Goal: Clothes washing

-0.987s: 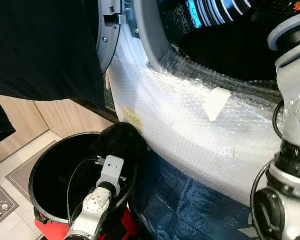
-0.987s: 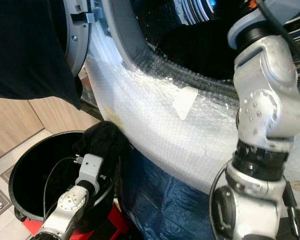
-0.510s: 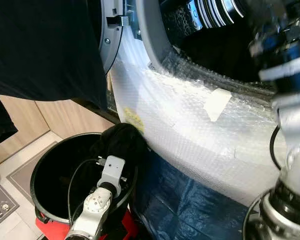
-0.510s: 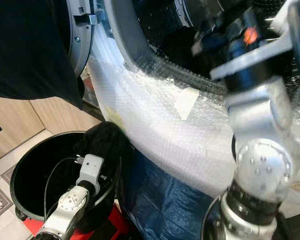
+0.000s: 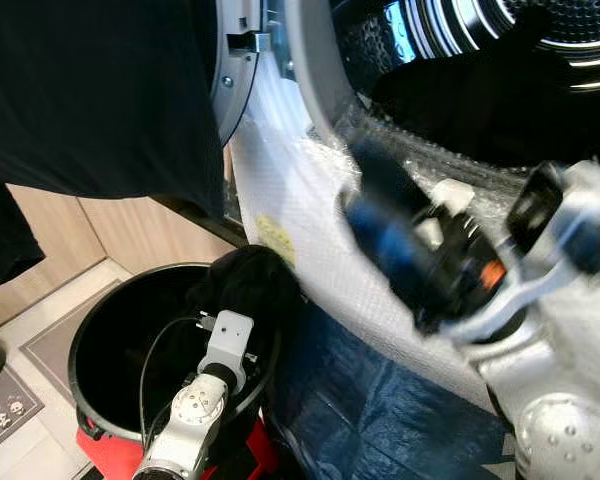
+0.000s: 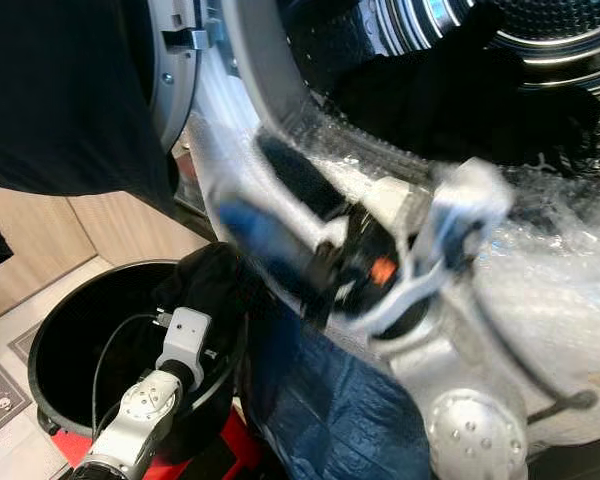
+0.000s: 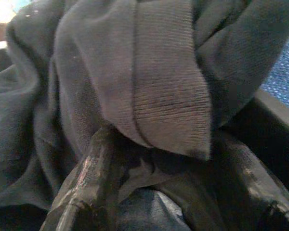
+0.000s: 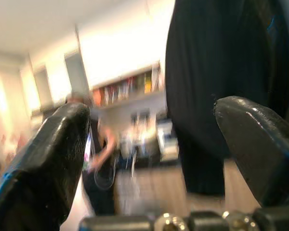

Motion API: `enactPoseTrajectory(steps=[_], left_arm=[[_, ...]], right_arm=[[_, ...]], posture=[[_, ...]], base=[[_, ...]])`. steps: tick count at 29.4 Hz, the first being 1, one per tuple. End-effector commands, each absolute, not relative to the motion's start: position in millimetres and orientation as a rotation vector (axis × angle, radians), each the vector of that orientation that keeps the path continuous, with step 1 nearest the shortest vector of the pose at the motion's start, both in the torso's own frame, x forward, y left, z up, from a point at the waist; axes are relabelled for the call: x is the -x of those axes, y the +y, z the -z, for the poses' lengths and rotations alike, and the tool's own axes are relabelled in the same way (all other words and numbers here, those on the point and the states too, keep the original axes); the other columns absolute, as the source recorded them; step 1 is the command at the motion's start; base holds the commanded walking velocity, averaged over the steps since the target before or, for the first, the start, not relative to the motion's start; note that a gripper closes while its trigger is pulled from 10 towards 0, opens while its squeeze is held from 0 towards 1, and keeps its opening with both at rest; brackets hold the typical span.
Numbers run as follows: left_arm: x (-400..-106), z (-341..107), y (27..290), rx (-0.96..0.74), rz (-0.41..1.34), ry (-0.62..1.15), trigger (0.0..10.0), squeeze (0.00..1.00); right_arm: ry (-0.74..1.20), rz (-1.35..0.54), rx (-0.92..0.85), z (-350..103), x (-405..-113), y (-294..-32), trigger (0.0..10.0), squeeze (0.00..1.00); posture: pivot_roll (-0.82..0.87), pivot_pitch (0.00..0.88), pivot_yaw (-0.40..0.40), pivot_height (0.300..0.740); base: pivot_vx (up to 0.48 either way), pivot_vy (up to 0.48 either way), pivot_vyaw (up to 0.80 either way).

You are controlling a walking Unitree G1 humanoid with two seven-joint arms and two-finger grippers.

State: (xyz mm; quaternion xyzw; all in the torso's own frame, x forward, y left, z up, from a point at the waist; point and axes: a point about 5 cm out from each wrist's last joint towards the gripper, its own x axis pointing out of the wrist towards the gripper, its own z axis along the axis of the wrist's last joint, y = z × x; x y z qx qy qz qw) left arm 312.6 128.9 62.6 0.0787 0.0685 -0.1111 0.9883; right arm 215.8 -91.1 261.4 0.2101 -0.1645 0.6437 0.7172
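Observation:
A black round basket (image 5: 85, 345) stands on the floor below the open washer. A dark garment (image 5: 248, 285) is draped over its far rim. My left gripper (image 7: 166, 159) is pushed into this dark grey cloth with its fingers apart, and folds lie over and between them. More dark clothes (image 5: 480, 100) lie in the washer drum (image 6: 540, 30). My right arm sweeps blurred across the washer front. Its gripper (image 6: 285, 175) is open with nothing between the fingers (image 8: 43, 159).
Bubble wrap (image 5: 300, 215) covers the washer's front, and a blue tarp (image 5: 360, 400) hangs below it. The washer door (image 5: 242, 60) stands open at the upper left. A large black cloth shape (image 5: 80, 90) fills the left. A red base (image 5: 105, 462) sits under the basket.
My right arm has swung from upright at the right down and leftward across the washer front, and is now blurred. The left arm stays at the basket rim.

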Motion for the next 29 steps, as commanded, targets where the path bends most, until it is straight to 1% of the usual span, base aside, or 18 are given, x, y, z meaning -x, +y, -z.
enactPoseTrajectory(steps=[1,4,5,6,8,9,12,18,19,20,21,22,23,24,25,26,28,29], left_arm=[[-313,-64,130,-0.156,0.215,0.131,10.0,0.0],[-313,-66,130,-0.159,0.213,0.121,10.0,0.0],[-313,-66,131,-0.159,0.209,0.118,10.0,0.0],[-313,-67,131,-0.159,0.207,0.117,10.0,0.0],[-312,-67,133,-0.156,0.198,0.11,10.0,0.0],[-312,-67,133,-0.156,0.198,0.11,10.0,0.0],[-312,-69,135,-0.154,0.188,0.1,10.0,0.0],[-308,-79,139,-0.12,0.164,0.046,10.0,0.0],[-308,-80,139,-0.114,0.159,0.036,10.0,0.0],[-307,-82,140,-0.111,0.152,0.027,10.0,0.0],[-307,-82,140,-0.111,0.152,0.027,10.0,0.0],[-307,-83,142,-0.112,0.145,0.023,10.0,0.0],[-305,-86,146,-0.119,0.132,0.017,10.0,0.0],[-305,-86,146,-0.119,0.132,0.017,10.0,0.0],[-302,-90,148,-0.112,0.126,0.005,10.0,0.0],[-301,-93,150,-0.109,0.122,-0.005,10.0,0.0],[-298,-98,152,-0.107,0.117,-0.018,10.0,0.0],[-298,-98,152,-0.107,0.117,-0.018,10.0,0.0]], right_arm=[[-0.306,-1.463,-0.394,-248,-213,-87,10.0,0.0],[-0.15,-1.46,-0.287,-213,-213,-84,10.0,0.0],[-0.064,-1.457,-0.24,-192,-213,-84,10.0,0.0],[-0.028,-1.458,-0.229,-184,-213,-85,10.0,0.0],[0.076,-1.402,-0.149,-158,-218,-89,10.0,0.0],[0.076,-1.402,-0.149,-158,-218,-89,10.0,0.0],[0.161,-1.34,-0.079,-136,-223,-93,10.0,0.0],[0.478,-1.221,0.211,-59,-226,-112,10.0,0.0],[0.532,-1.173,0.255,-44,-227,-118,10.0,0.28],[0.58,-1.119,0.254,-32,-228,-124,10.0,0.96],[0.58,-1.119,0.254,-32,-228,-124,10.0,0.96],[0.608,-1.072,0.253,-23,-229,-129,10.0,1.0],[0.679,-0.956,0.274,-3,-230,-140,10.0,1.0],[0.679,-0.956,0.274,-3,-230,-140,10.0,1.0],[0.731,-0.858,0.301,13,-230,-150,10.0,1.0],[0.751,-0.807,0.298,19,-230,-154,10.0,1.0],[0.77,-0.739,0.294,27,-230,-159,10.0,1.0],[0.77,-0.739,0.294,27,-230,-159,10.0,1.0]], posture=[[0.03,0.106,-0.027,0.74],[0.03,0.097,-0.03,0.74],[0.03,0.097,-0.03,0.74],[0.03,0.097,-0.03,0.74],[0.05,0.082,-0.035,0.74],[0.05,0.082,-0.035,0.74],[0.05,0.082,-0.035,0.74],[0.07,0.059,-0.035,0.74],[0.07,0.059,-0.035,0.74],[0.08,0.065,-0.034,0.74],[0.08,0.065,-0.034,0.74],[0.08,0.065,-0.034,0.74],[0.08,0.093,-0.028,0.74],[0.08,0.093,-0.028,0.74],[0.08,0.093,-0.028,0.74],[0.09,0.103,-0.023,0.74],[0.09,0.103,-0.023,0.74],[0.09,0.103,-0.023,0.74]], base=[[0.0,0.0,0.0],[0.0,0.0,0.0],[0.0,0.0,0.0],[0.0,0.0,0.0],[0.0,0.0,0.0],[0.0,0.0,0.0],[0.0,0.0,0.0],[0.0,0.0,0.0],[0.0,0.0,0.0],[0.0,0.0,0.0],[0.0,0.0,0.0],[0.0,0.0,0.0],[0.0,0.0,0.0],[0.0,0.0,0.0],[0.0,0.0,0.0],[0.0,0.0,0.0],[0.0,0.0,0.0],[0.0,0.0,0.0]])
